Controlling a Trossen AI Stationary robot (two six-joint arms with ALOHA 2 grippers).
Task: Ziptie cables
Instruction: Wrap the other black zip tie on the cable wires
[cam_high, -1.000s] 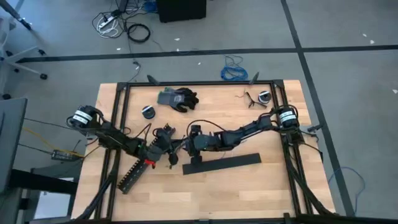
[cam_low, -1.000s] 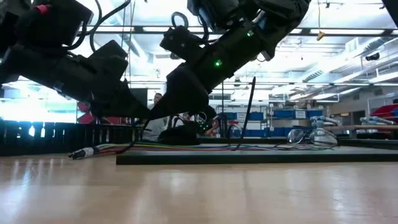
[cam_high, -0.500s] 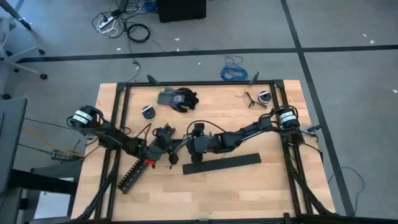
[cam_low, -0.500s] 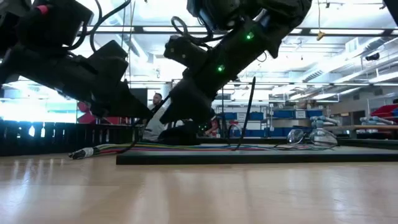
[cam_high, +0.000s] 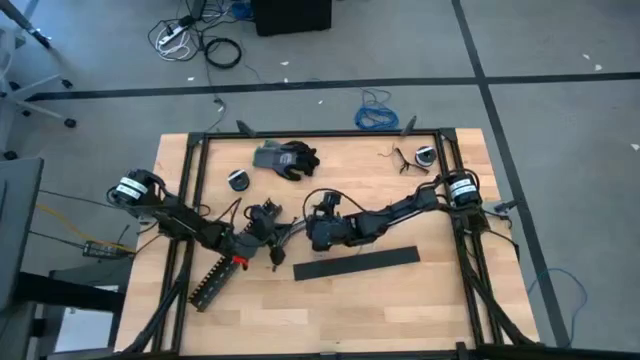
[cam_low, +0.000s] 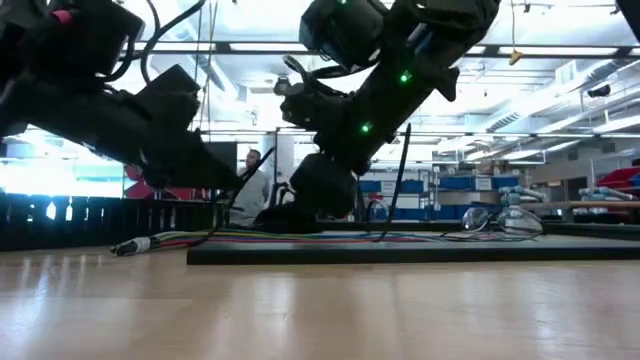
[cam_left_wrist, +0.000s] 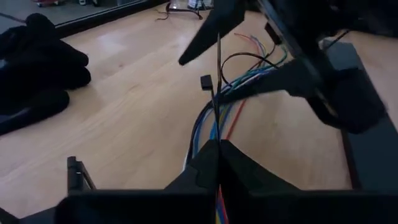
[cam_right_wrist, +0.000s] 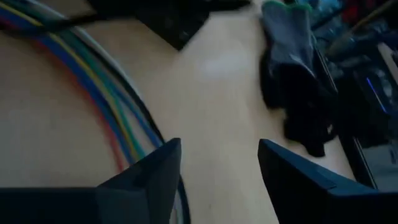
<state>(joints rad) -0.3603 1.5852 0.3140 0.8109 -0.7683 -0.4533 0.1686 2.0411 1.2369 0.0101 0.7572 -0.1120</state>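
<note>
The cables (cam_left_wrist: 208, 121) are thin blue, green, yellow and red wires lying on the table between my two grippers; they also show in the low view (cam_low: 200, 239) and the right wrist view (cam_right_wrist: 93, 87). A thin black ziptie (cam_left_wrist: 217, 93) runs straight out from my left gripper (cam_left_wrist: 217, 144) (cam_high: 277, 238), which is shut on it. The ziptie's small head (cam_left_wrist: 206, 81) sits by the bundle. My right gripper (cam_right_wrist: 217, 158) (cam_high: 314, 230) is open beside the wires, with nothing between its fingers. My left gripper pinches the ziptie's strip (cam_left_wrist: 217, 135) between its two fingertips, which lie along the strip. The strip reaches straight ahead of the fingers over the wires. The wires pass below the fingers; I cannot tell whether the fingers touch them.
A wide flat black bar (cam_high: 355, 262) lies near the table's middle, and a slotted black duct (cam_high: 213, 280) lies at the near left. Black gloves (cam_high: 285, 158) lie at the far side and glasses (cam_high: 415, 158) at the far right. A person (cam_low: 255, 190) shows beyond the table.
My right gripper has drawn back from my left gripper, toward the table's right and far side, and now hangs nearer the table. The flat black bar, partly covered by it before, now shows whole. The cables and the ziptie have stayed put.
</note>
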